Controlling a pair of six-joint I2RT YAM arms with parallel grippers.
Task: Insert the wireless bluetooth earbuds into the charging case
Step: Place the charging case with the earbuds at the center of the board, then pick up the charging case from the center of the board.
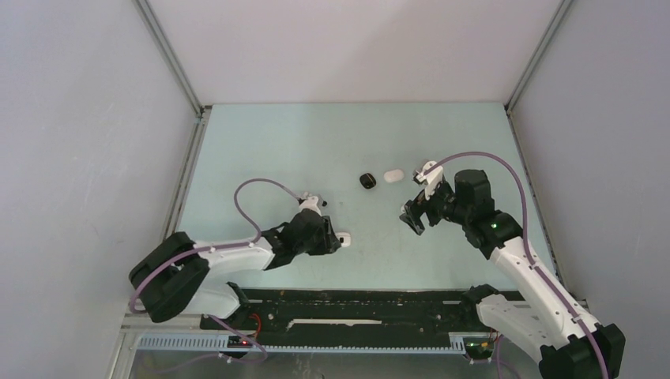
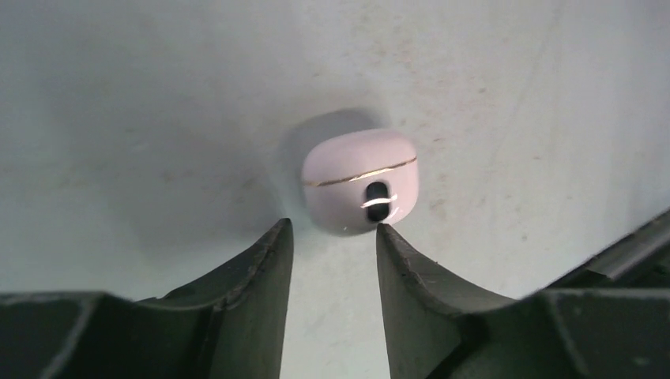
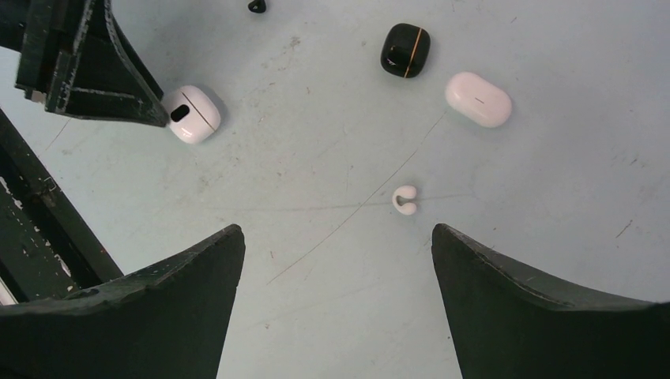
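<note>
Bare table (image 3: pixel 332 158) ringed the white earbud (image 3: pixel 404 200) at mid-frame; black case (image 3: pixel 405 50) and white case (image 3: pixel 478 99) sat apart, toward the upper right.

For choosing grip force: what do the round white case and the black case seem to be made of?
Round white case: probably hard plastic, glossy, since it shows sharp highlights, with a thin gold seam. Black case: likely the same glossy plastic, with bright highlights and a gold line.

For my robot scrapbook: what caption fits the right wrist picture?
Open fingers above a tiny white earbud, black case and oval white case beyond.
</note>
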